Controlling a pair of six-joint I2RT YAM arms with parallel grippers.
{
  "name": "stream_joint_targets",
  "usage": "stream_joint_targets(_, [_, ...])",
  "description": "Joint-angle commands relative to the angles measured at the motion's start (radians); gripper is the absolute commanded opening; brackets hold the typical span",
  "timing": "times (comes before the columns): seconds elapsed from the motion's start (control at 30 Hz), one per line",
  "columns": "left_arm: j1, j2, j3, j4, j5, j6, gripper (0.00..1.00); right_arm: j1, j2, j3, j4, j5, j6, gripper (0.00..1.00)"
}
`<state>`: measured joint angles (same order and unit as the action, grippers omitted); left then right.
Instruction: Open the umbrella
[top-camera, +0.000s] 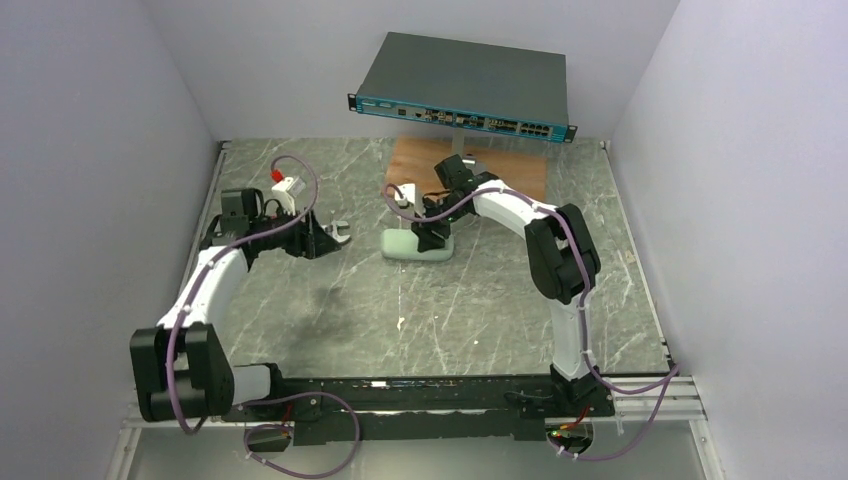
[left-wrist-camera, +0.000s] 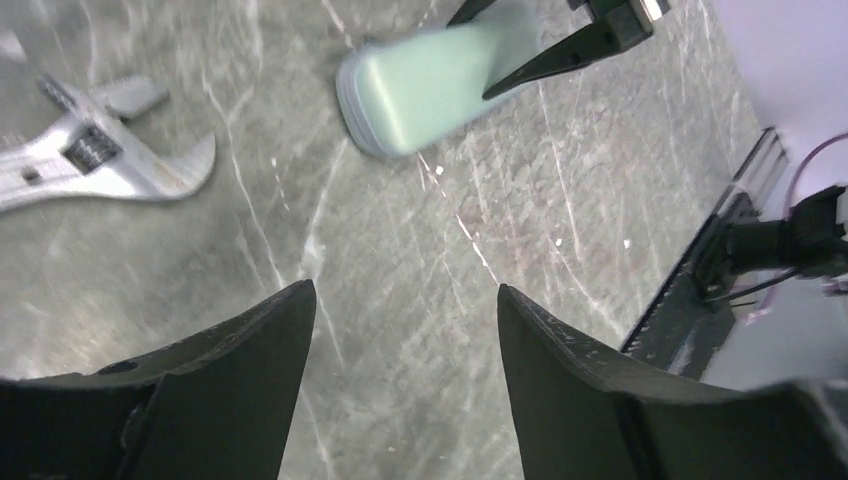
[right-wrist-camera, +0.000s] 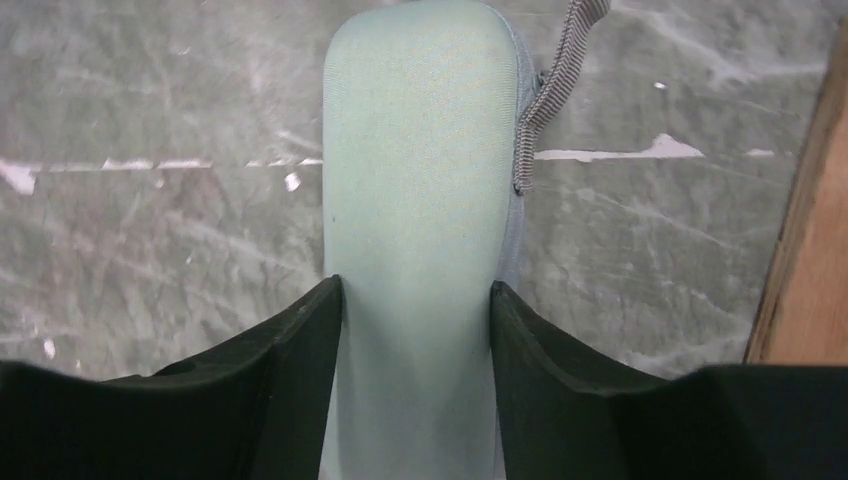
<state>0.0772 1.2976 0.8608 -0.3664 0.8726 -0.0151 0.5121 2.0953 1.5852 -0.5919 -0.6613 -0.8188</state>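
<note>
Setting: a grey marbled worktop (top-camera: 450, 320) is sitting boxed in by pale walls (top-camera: 100, 150) on three sides.
Rear: a dark network switch (top-camera: 465, 85) is standing raised at the back, above a brown wooden board (top-camera: 520, 170) that is lying on the worktop.
Mint-green capsule case (right-wrist-camera: 415, 150): is lying flat near the middle of the worktop, just in front of the board, with a grey striped strap (right-wrist-camera: 555, 80) trailing from one side.
Umbrella: is not showing in any view; I cannot tell where it is lying.
Right tool (right-wrist-camera: 416, 288): is reaching down over the case near its right-hand end. Its two black fingers are pressing against the case's long sides, pinching it.
Left tool (left-wrist-camera: 405, 292): is hovering over bare worktop at the left, fingers spread wide and gripping nothing.
Adjustable wrench (left-wrist-camera: 100, 160): silvery, is lying flat on the worktop just beside the left tool, well apart from the case.
</note>
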Motion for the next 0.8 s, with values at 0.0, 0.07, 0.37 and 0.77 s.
stream_joint_targets(0.0, [-0.024,-0.112,0.004,0.001,0.069,0.29,0.73,-0.003,0.02,-0.012,-0.317,-0.074,-0.316,0.45])
stream_joint_targets(0.07, [-0.057,-0.15,0.021,-0.142,0.063,0.551,0.74,-0.004,0.013,-0.015,-0.384,-0.084,-0.407,0.41])
stream_joint_targets(0.37, [-0.226,-0.31,-0.111,-0.435,0.07,1.46,0.63,-0.003,-0.101,-0.213,-0.538,0.066,-0.819,0.34])
stream_joint_targets(0.77, [-0.562,-0.115,-0.214,0.003,-0.06,1.501,0.39,0.023,-0.275,-0.462,-0.245,0.128,-0.892,0.24])
